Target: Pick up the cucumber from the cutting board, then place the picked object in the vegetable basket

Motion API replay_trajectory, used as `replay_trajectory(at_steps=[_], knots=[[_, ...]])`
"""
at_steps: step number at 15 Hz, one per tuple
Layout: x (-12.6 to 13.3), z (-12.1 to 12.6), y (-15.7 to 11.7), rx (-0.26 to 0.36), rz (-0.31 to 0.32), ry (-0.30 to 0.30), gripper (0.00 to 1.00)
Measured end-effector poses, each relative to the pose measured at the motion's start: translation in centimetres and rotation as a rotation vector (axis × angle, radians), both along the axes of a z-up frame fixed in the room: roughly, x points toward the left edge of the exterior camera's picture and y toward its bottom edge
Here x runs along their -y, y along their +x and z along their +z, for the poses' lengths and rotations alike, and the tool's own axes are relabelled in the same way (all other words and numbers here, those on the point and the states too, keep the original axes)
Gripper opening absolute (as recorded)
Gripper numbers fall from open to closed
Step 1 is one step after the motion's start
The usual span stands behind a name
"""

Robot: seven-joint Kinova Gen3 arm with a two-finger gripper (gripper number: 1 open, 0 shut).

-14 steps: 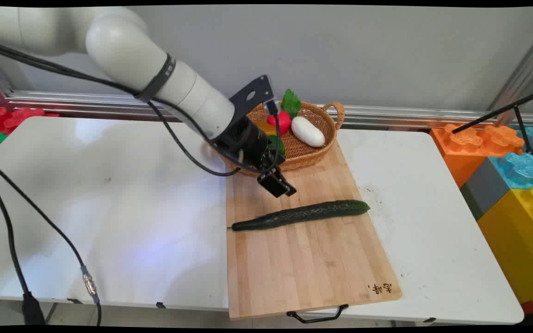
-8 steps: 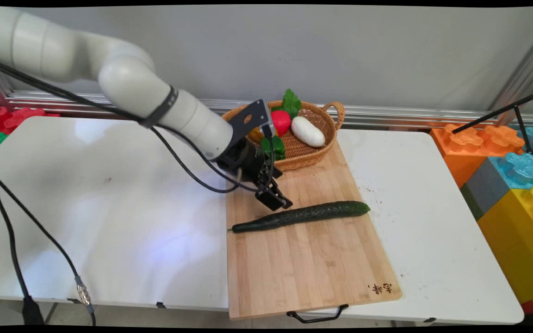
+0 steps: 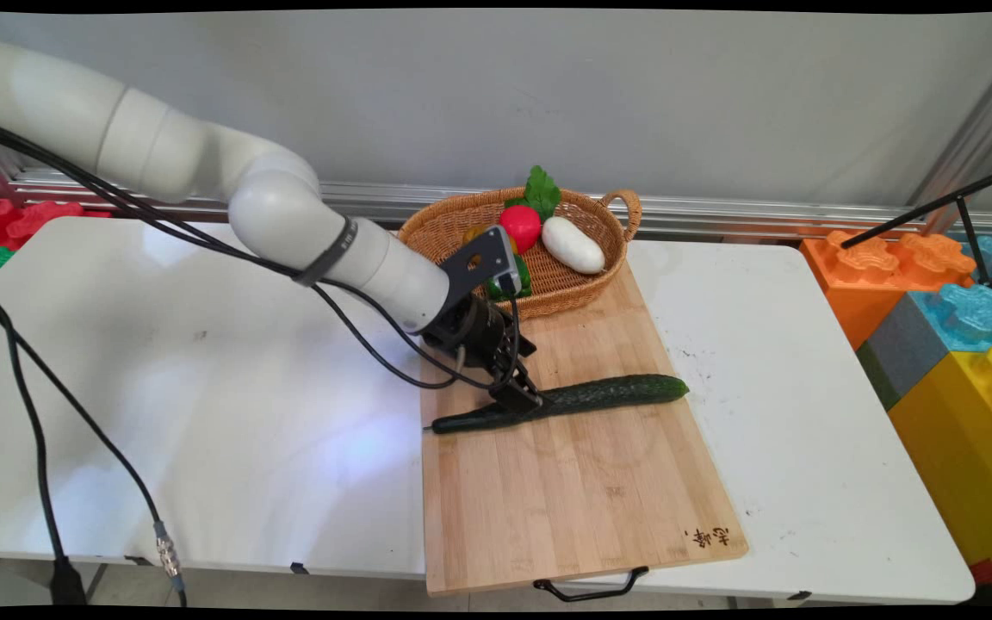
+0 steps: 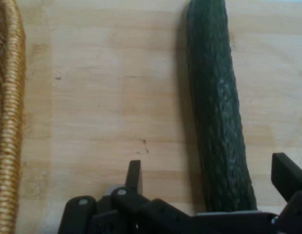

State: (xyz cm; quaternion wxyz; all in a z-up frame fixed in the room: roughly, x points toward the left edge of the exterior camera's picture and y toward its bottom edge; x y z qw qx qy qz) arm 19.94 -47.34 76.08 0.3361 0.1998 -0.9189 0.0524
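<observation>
We see the gripper (image 3: 520, 398) spread wide, astride the cucumber (image 3: 599, 394) on the cutting board (image 3: 582, 508), at the basket's (image 3: 578, 288) six o'clock. We judge a good grasp needs both fingers (image 4: 134, 176) level with the cucumber's sides, squeezing evenly so it cannot roll.

White rounded arm (image 3: 203, 181), black band, black cables (image 3: 48, 430), black hand (image 3: 523, 398), screws perhaps.
</observation>
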Motion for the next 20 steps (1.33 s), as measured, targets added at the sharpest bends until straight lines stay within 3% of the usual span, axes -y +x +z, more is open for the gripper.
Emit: replay_trajectory(at_steps=[5, 6, 14, 20], knots=[[-0.1, -1.6, -0.3, -0.012, -0.021, 0.006, 1.0], [-0.1, -1.8, -0.3, -0.012, -0.023, 0.005, 0.0], [-0.8, -2.2, -0.6, 0.015, -0.031, -0.013, 0.0], [-1.6, 0.4, -1.0, 0.005, -0.014, 0.016, 0.0]])
